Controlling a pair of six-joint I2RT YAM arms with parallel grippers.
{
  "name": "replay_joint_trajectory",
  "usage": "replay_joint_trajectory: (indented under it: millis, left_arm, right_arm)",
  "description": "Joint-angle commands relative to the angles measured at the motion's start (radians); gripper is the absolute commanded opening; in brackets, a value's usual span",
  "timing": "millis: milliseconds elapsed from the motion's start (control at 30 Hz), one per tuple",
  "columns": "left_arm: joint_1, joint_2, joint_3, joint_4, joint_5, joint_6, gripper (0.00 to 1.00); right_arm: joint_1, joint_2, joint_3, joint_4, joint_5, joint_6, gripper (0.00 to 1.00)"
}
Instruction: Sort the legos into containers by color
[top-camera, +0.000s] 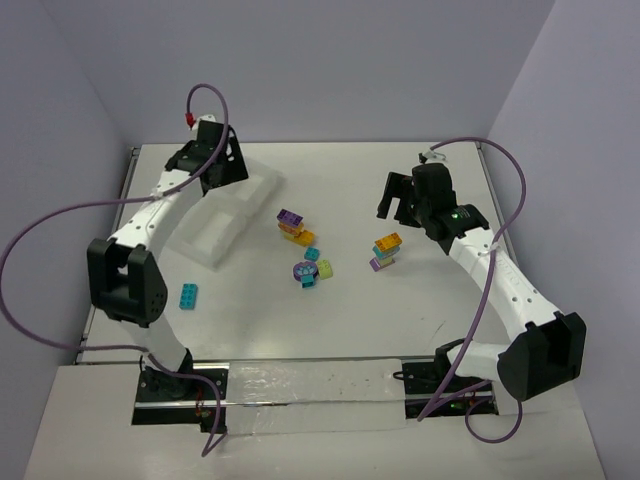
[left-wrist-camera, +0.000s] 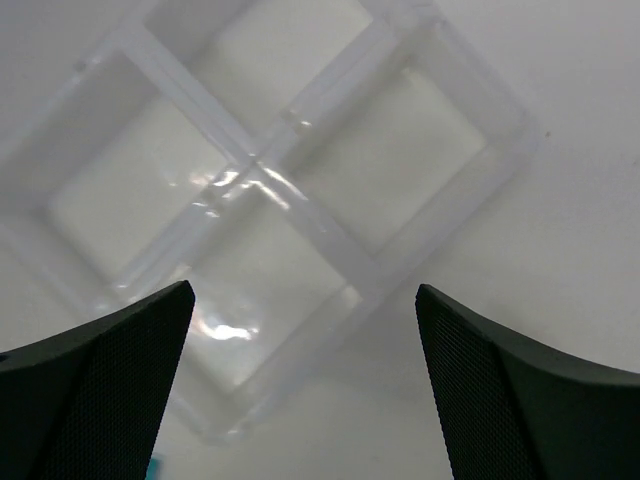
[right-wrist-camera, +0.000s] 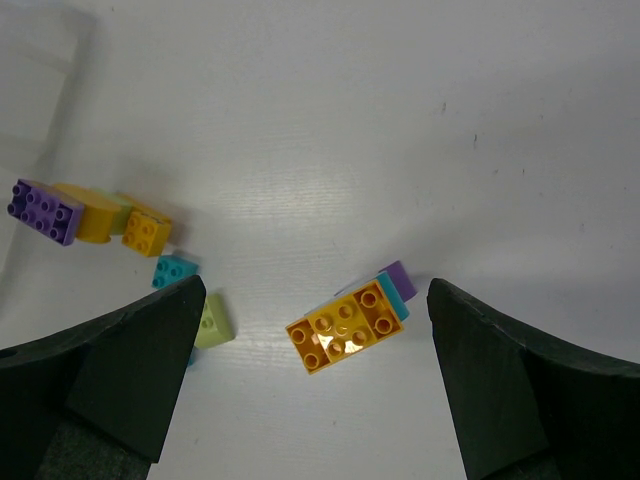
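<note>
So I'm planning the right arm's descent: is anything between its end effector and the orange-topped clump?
Nothing visible does. The open right end effector frames the orange-topped clump in its wrist view; the nearest other piece, a lime brick, lies off to one side.

The white table (top-camera: 430, 310) carries a translucent tray (top-camera: 232, 222), scattered legos (top-camera: 308, 268) and a lone teal brick (top-camera: 188, 295).

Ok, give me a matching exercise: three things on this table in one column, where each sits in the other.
Things:
1. white translucent plastic four-compartment tray
2. single teal studded brick
3. orange-topped brick clump

Places:
a. alone beside the left arm
b. below the open right gripper
c. below the open left gripper

Pairs: 1-c, 2-a, 3-b
</note>
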Motion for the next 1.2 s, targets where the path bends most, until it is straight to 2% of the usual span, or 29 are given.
replay_joint_trajectory:
  millis: [0, 300, 700, 800, 933, 1100, 1167]
  left_arm:
    - [0.113, -0.076, -0.086, 0.029, 0.151, 0.319, 0.99]
    - [0.205, -0.021, -0.168, 0.099, 0.226, 0.426, 0.99]
    - [0.259, 0.094, -0.169, 0.141, 0.261, 0.424, 0.93]
    - [0.261, 0.112, -0.17, 0.148, 0.273, 0.42, 0.87]
    - [0.261, 0.124, -0.173, 0.144, 0.284, 0.406, 0.74]
    - [0.261, 0.091, -0.194, 0.163, 0.292, 0.358, 0.4]
    - [0.261, 0.074, -0.201, 0.173, 0.297, 0.334, 0.37]
  right_arm:
    - [0.001, 0.0, 0.013, 0.023, -0.002, 0.0, 1.0]
    - [0.001, 0.002, 0.024, 0.019, -0.022, 0.007, 1.0]
    - [0.001, 0.003, 0.033, 0.006, -0.021, 0.013, 1.0]
    - [0.001, 0.007, 0.036, 0.007, -0.022, 0.014, 1.0]
    - [0.0, 0.009, 0.042, 0.005, -0.021, 0.015, 1.0]
    - [0.001, 0.02, 0.054, 0.004, -0.023, 0.014, 1.0]
    - [0.001, 0.024, 0.061, 0.002, -0.025, 0.013, 1.0]
